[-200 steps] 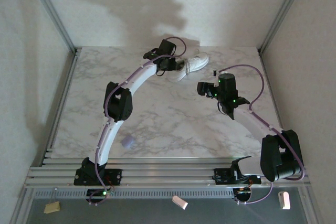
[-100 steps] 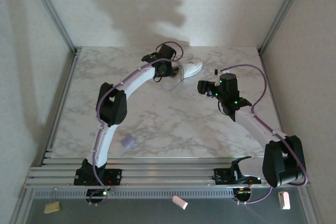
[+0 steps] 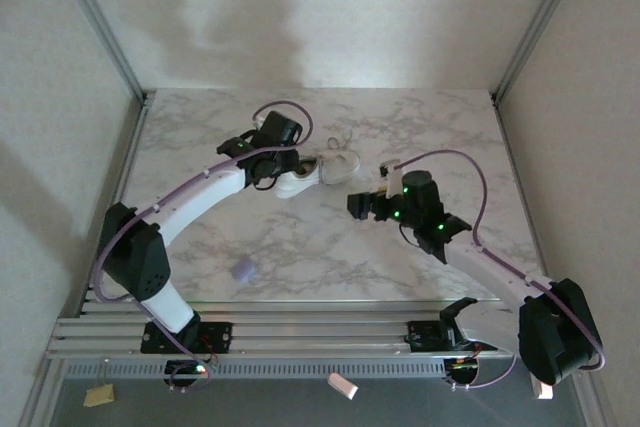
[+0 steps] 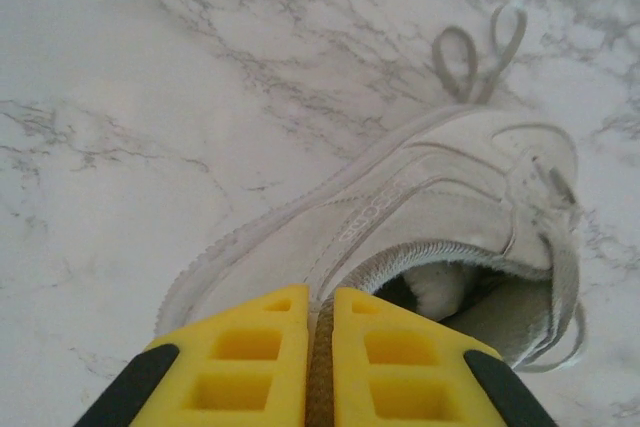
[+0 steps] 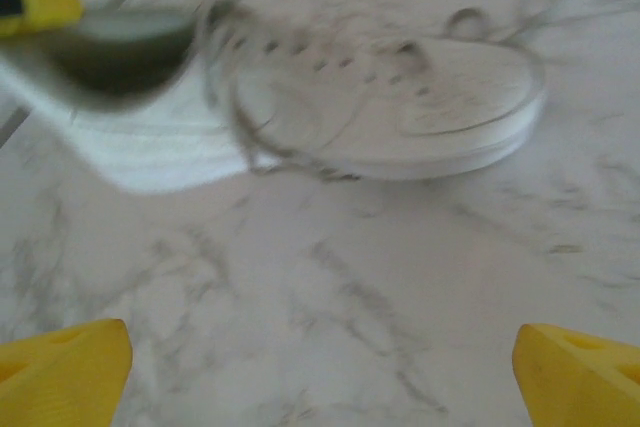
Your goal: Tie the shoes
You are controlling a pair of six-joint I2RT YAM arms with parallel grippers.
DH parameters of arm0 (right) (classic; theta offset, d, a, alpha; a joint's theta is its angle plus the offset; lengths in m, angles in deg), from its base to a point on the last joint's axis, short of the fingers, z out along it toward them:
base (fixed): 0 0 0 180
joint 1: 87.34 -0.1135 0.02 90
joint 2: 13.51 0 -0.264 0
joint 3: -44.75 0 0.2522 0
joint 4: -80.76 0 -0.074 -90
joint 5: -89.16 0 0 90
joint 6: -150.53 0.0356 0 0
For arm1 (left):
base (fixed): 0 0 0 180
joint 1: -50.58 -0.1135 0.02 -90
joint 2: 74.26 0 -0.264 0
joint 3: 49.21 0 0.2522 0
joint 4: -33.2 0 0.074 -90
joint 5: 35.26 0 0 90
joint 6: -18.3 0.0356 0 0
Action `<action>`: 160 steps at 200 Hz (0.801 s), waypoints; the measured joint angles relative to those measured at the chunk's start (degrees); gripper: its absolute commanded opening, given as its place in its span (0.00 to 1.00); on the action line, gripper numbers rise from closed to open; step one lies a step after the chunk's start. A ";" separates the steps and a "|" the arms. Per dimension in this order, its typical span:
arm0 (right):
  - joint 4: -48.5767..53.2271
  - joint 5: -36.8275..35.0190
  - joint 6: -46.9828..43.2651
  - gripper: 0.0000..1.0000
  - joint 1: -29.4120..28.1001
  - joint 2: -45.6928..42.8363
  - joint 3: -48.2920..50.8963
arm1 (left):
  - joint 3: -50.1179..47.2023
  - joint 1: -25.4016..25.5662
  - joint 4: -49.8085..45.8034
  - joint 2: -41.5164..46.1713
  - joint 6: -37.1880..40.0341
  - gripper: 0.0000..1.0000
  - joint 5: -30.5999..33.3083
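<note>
We saw a rectangular white marble-patterned tabletop with grey veins (image 3: 300, 237), edged on the near side by ribbed aluminium rails (image 3: 320, 325). On its far half, near the middle, lay a small white low-top sneaker (image 3: 322, 171), toe toward the right, its white sole down on the marble at the toe end; whether the heel sat flat we could not tell. Its thin white laces (image 4: 480, 47) trailed off in two loops lying flat on the surface just beside the toe. Well apart, toward the near left, a tiny lavender blob (image 3: 241, 269) rested on bare marble.
</note>
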 measured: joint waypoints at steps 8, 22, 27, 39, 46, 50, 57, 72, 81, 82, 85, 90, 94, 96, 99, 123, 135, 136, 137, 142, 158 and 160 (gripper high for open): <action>-0.70 0.26 -0.57 0.98 -1.95 0.11 0.76 | 0.07 0.00 -0.17 0.50 -0.48 0.00 0.17; -2.45 0.48 -1.07 0.97 -4.13 0.48 1.51 | 0.87 0.00 -1.03 0.98 -1.27 0.00 0.55; -3.52 0.44 -1.16 0.96 -4.59 0.79 1.66 | 1.44 0.00 -1.46 1.05 -1.57 0.00 0.63; -6.16 -0.13 -1.16 0.95 -5.57 1.55 1.97 | 3.30 0.00 -2.36 1.05 -2.01 0.00 0.74; -7.50 -0.76 -1.14 0.94 -6.12 2.19 2.03 | 4.55 0.00 -2.95 1.05 -2.23 0.00 0.83; -8.39 -1.25 -1.07 0.93 -6.47 2.60 2.03 | 5.16 0.00 -3.17 1.05 -2.27 0.00 0.85; -10.10 -1.92 -0.87 0.92 -7.15 3.56 2.03 | 6.54 0.00 -3.54 1.07 -2.56 0.00 0.87; -13.88 -4.02 -0.28 0.88 -8.50 6.36 2.01 | 8.76 0.02 -3.96 1.07 -3.04 0.00 1.03; -15.96 -4.96 0.20 0.87 -9.22 8.11 2.01 | 9.77 0.02 -4.15 1.09 -3.28 0.00 1.25; -16.24 -5.18 0.31 0.86 -9.31 8.37 2.01 | 9.84 0.02 -4.17 1.09 -3.30 0.00 1.27; -16.87 -5.53 0.61 0.86 -9.46 8.98 1.99 | 10.08 0.02 -4.26 1.09 -3.43 0.00 1.36; -18.10 -6.03 0.98 0.85 -9.77 10.03 1.97 | 10.38 0.02 -4.39 1.09 -3.50 0.00 1.53; -18.99 -6.40 1.27 0.84 -9.97 10.97 1.90 | 10.58 0.02 -4.50 1.09 -3.65 0.00 1.68; -19.34 -6.49 1.46 0.84 -9.99 11.26 1.90 | 10.62 0.02 -4.52 1.09 -3.65 0.00 1.70; -20.13 -6.86 1.79 0.84 -10.21 12.04 1.84 | 10.71 0.04 -4.59 1.09 -3.69 0.00 1.75; -23.91 -9.16 4.04 0.83 -12.24 16.59 0.66 | 11.10 0.15 -5.46 1.09 -4.11 0.00 1.92; -25.24 -10.36 4.96 0.82 -13.22 18.01 0.09 | 11.13 0.24 -5.75 1.09 -4.28 0.00 2.01; -25.31 -10.43 5.03 0.82 -13.29 18.05 0.04 | 11.13 0.24 -5.75 1.09 -4.28 0.00 2.03; -25.35 -10.51 5.09 0.82 -13.35 18.12 0.04 | 11.13 0.24 -5.75 1.09 -4.28 0.00 2.05; -25.70 -11.17 5.53 0.82 -13.60 18.29 -0.02 | 11.13 0.24 -5.90 1.09 -4.31 0.00 2.12; -25.70 -13.99 6.84 0.81 -13.81 18.01 -0.04 | 11.08 0.33 -6.58 1.09 -4.52 0.00 2.19; -25.55 -14.45 6.86 0.81 -13.81 17.90 -0.04 | 10.99 0.35 -6.58 1.09 -4.63 0.00 2.21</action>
